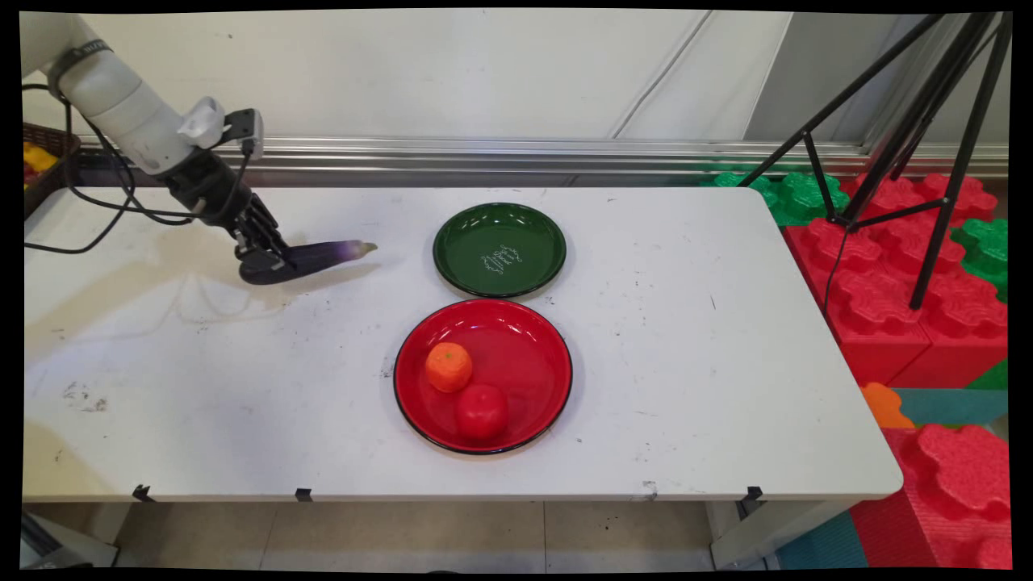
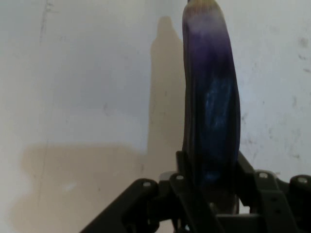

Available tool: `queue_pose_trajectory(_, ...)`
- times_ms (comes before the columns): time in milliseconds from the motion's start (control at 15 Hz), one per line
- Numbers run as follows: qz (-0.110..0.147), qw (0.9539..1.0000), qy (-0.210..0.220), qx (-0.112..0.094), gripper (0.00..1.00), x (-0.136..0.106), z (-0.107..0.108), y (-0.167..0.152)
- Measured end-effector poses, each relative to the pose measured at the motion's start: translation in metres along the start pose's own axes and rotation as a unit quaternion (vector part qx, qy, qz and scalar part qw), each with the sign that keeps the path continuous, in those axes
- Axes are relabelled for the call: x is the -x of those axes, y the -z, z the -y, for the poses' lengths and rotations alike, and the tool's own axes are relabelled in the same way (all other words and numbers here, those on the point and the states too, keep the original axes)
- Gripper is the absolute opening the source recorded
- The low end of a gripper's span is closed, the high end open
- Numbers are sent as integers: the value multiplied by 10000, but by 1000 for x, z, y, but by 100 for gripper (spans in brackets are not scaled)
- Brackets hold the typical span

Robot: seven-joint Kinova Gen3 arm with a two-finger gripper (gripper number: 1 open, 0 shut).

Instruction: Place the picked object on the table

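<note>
Eggplant (image 1: 323, 256) clamped at its fat end by the gripper (image 1: 262, 257), low over the table (image 1: 202, 387) left of the green plate (image 1: 499, 249), red plate (image 1: 483, 376) with orange (image 1: 449, 366) and tomato (image 1: 482, 411) just in front of the green one

White arm slanting down from upper left; tool (image 1: 262, 257) low over table, fingers (image 2: 187, 182) clamped.

i see a white wall (image 1: 452, 73), a black tripod (image 1: 912, 145), red and green foam blocks (image 1: 904, 274), and what looks like pale tiled floor (image 1: 420, 537).
</note>
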Motion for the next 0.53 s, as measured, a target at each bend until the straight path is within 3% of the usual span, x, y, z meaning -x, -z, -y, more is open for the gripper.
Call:
queue_pose_trajectory(133,-47,10000,-1,-10,0,-3,1,-6)
queue_pose_trajectory(200,-64,10000,-4,-4,100,-4,2,-9)
queue_pose_trajectory(533,-113,9999,-67,8,100,-7,2,-8)
